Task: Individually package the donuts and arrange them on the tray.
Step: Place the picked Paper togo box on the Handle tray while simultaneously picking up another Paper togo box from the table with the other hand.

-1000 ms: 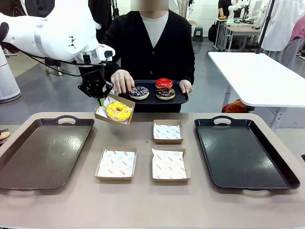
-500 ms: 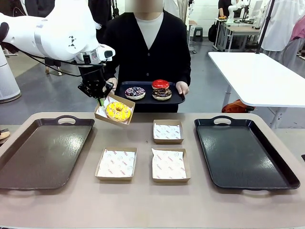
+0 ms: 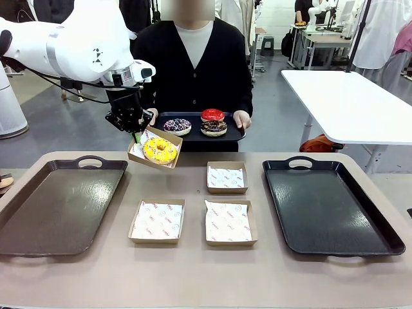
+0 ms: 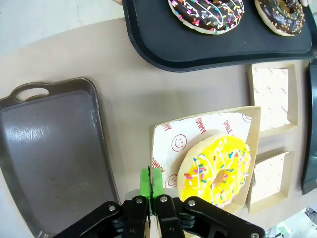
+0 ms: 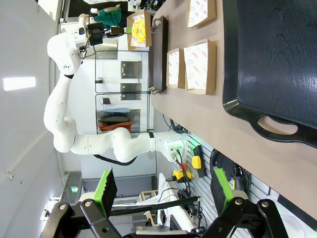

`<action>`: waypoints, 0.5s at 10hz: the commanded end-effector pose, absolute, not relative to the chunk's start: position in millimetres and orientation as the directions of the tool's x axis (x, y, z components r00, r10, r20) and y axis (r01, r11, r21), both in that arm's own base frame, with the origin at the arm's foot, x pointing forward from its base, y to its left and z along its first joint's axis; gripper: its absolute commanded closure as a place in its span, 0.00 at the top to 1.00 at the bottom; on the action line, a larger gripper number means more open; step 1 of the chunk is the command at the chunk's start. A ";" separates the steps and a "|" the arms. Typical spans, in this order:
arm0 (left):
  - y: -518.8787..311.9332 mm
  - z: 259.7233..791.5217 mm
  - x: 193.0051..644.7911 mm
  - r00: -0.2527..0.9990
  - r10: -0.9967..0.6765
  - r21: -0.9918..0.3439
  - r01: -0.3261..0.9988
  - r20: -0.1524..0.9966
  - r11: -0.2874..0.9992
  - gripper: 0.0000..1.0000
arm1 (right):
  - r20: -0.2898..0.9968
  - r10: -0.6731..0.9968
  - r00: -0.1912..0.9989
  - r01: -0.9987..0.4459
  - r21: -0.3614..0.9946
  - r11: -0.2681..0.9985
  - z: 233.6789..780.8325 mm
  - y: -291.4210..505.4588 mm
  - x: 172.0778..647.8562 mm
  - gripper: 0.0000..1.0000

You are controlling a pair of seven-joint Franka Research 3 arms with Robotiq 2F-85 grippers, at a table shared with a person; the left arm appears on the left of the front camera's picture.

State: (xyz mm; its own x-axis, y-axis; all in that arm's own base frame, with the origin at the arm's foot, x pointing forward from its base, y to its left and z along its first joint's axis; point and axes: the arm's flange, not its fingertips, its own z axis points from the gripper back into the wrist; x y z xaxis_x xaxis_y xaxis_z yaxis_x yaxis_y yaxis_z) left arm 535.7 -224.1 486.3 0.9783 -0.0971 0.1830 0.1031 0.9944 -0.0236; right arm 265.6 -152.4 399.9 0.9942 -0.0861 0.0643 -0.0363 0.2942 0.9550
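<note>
My left gripper is clamped on the rim of a tilted box carrying the yellow donut, held above the table's far edge. The person's tray, bearing three donuts, has slid leftward toward it since a second ago. My right gripper hangs wide open, empty.

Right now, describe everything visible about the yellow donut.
The yellow donut is a ring with glossy yellow icing, scattered coloured sprinkles and a paler dough edge below the icing. It looks whole. It lies in a shallow cardboard box lined with white paper printed in red, and fills most of it. The left pincer is shut on the box's edge beside the donut, without touching the donut, and holds both in the air, slightly tilted, over the far edge of the table.
</note>
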 end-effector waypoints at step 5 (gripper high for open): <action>-205.9 486.7 537.2 0.975 -0.127 -0.049 0.138 0.180 0.989 0.01 | 0.063 -0.081 0.995 -0.028 0.927 0.374 424.1 -133.9 281.5 1.00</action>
